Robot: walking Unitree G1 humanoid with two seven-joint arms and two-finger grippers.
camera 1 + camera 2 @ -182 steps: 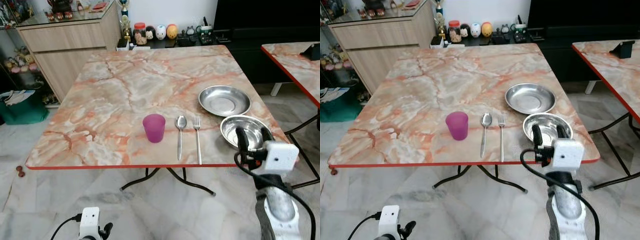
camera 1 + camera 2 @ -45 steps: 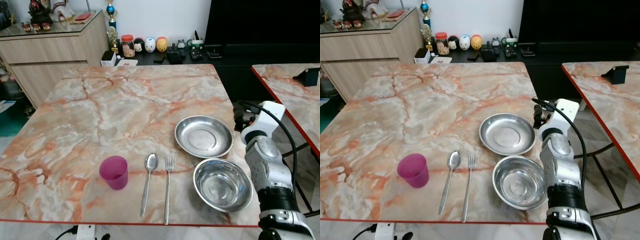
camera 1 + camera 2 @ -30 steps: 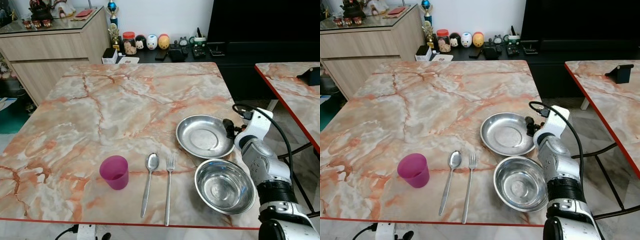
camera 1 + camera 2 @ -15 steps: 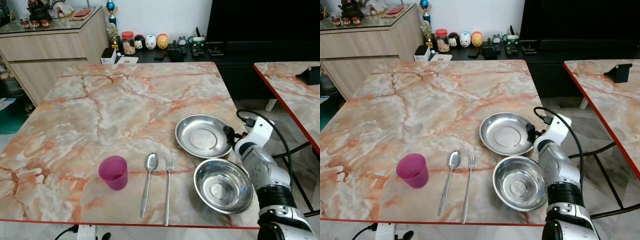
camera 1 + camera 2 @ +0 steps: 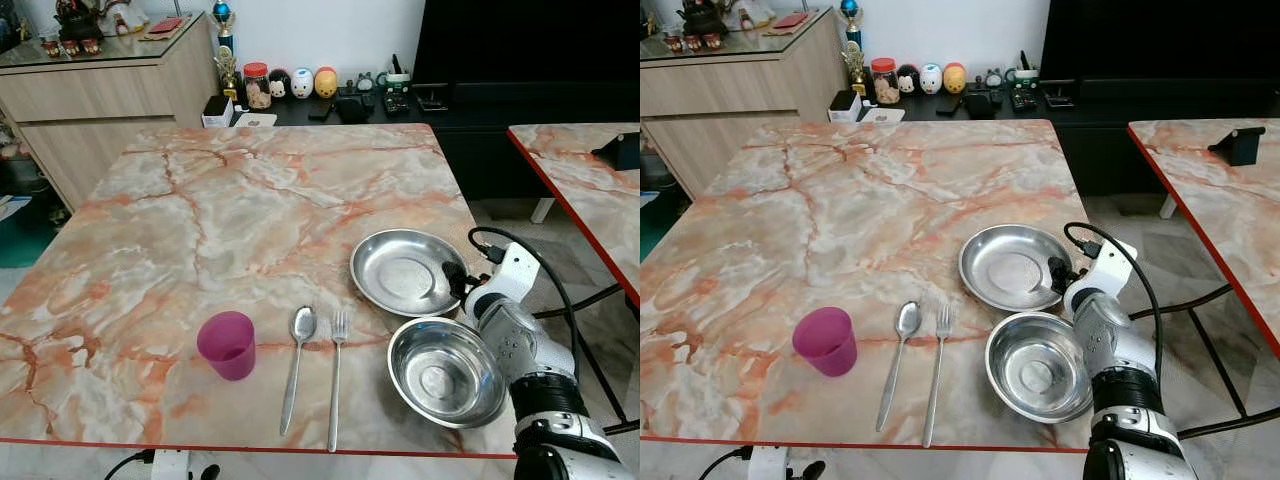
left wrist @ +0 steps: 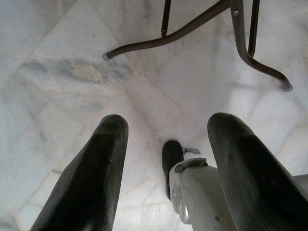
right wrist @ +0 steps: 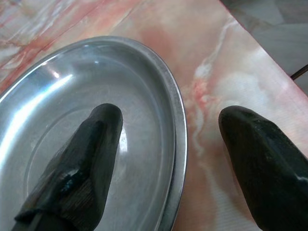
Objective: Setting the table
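Observation:
On the marble table [image 5: 230, 220] a steel plate [image 5: 405, 270] lies right of centre, with a steel bowl [image 5: 445, 370] just in front of it. A purple cup [image 5: 228, 344], a spoon [image 5: 296, 362] and a fork [image 5: 335, 375] sit in a row near the front edge. My right gripper [image 5: 455, 283] is open at the plate's right rim. In the right wrist view one finger [image 7: 86, 159] hangs over the plate [image 7: 57, 96] and the other finger [image 7: 260, 159] over bare table. My left gripper [image 6: 168, 122] hangs open, high over the floor.
A second marble table [image 5: 590, 190] stands close on the right, with a gap of floor between. A wooden cabinet [image 5: 110, 90] and a low shelf of jars and figurines [image 5: 300, 85] stand behind. Metal table legs [image 6: 192, 29] cross the tiled floor near my left gripper.
My right gripper has come down and in toward the plate's right rim. Since the oldest frames the camera has moved closer to the table. The tableware has not moved.

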